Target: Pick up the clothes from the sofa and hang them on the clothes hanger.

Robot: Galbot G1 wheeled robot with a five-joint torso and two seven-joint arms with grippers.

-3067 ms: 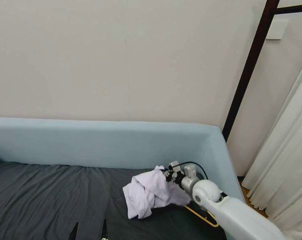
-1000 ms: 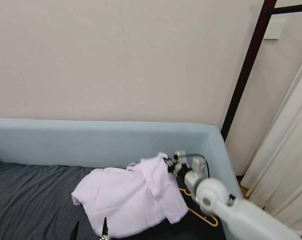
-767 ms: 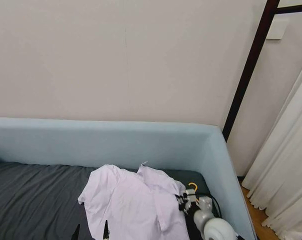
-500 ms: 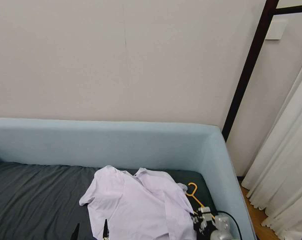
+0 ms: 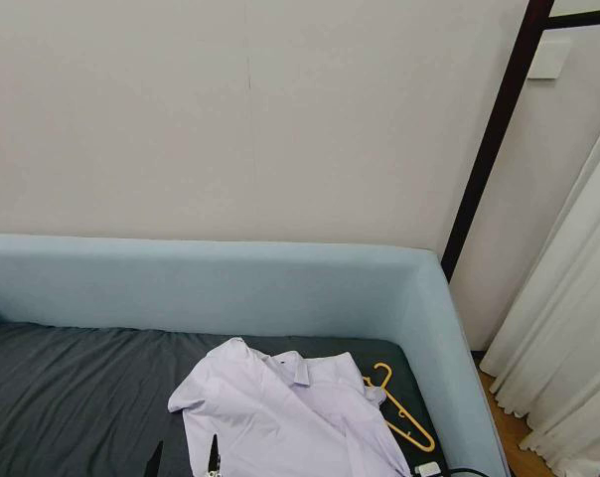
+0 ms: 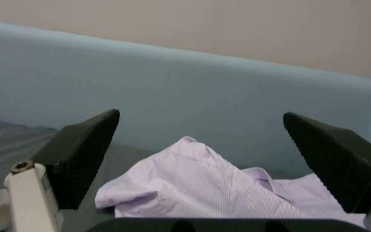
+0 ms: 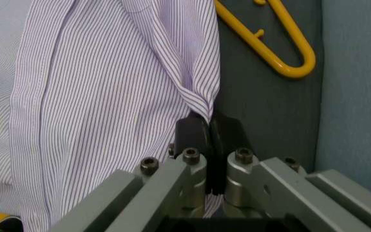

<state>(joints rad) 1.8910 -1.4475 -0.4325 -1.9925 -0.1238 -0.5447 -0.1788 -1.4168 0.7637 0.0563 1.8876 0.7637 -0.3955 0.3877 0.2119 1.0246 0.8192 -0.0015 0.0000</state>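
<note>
Right gripper: the right gripper (image 7: 209,124) sits low over the sofa seat. Its two black pads (image 7: 192,133) are pressed together, with a fold of the shirt's edge pinched between them.

Shirt relative to right gripper: the striped lilac shirt (image 7: 108,72) runs away from the closed pads and spreads flat to one side of them. The pinched fold rises from the shirt's edge nearest the sofa's end wall.

Shirt on the sofa: in the head view the shirt (image 5: 280,412) lies opened out on the dark grey seat cover (image 5: 72,388). It is toward the robot's right end of the sofa, with its collar toward the backrest.

Yellow hanger: the yellow hanger (image 7: 282,43) lies flat on the seat cover, just beside the shirt's edge, between the shirt and the sofa's end wall. It is beyond the right gripper and apart from it. The head view shows the hanger (image 5: 399,407) to the right of the shirt.

Left gripper: the left gripper (image 6: 200,118) hangs above the seat with its two dark fingers spread wide and nothing between them. The shirt (image 6: 192,188) lies ahead of it and lower, apart from both fingers. In the head view its fingertips (image 5: 211,452) poke up at the lower edge, near the shirt's front edge.

Sofa: the light blue backrest (image 5: 211,283) runs behind the shirt.

Surroundings: a dark post (image 5: 489,149) and a white curtain (image 5: 568,328) stand past the sofa's right end.
</note>
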